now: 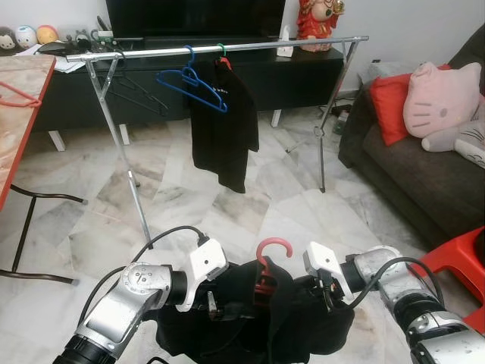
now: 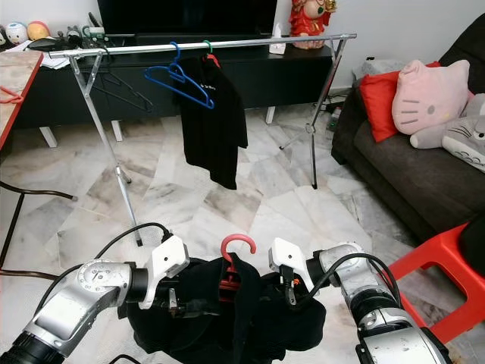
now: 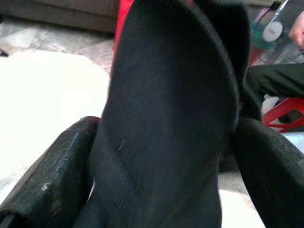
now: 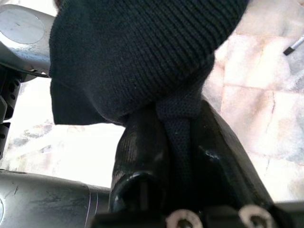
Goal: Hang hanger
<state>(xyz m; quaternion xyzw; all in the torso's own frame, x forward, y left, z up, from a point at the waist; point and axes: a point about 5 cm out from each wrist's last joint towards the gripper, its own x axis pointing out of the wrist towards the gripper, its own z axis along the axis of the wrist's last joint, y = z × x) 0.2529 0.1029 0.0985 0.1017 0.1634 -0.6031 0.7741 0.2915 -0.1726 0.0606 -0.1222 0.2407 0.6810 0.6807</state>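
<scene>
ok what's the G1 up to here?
It is holding a black garment on a red hanger still while the left tool moves in to grasp it. The right tool pinches the fabric on one side of the hanger hook, and the left tool is open around it on the other. The rail stands ahead on the marble floor, with a black shirt, a blue hanger and dark hangers already on it. The held hanger is not hung yet.

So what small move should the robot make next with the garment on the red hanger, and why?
Probably move the left gripper further in toward the hanger and close it. Only the right gripper holds the black garment low while the left is open around it, with the red plastic hanger's hook pointing up, and the rail stands farther ahead and higher.
</scene>
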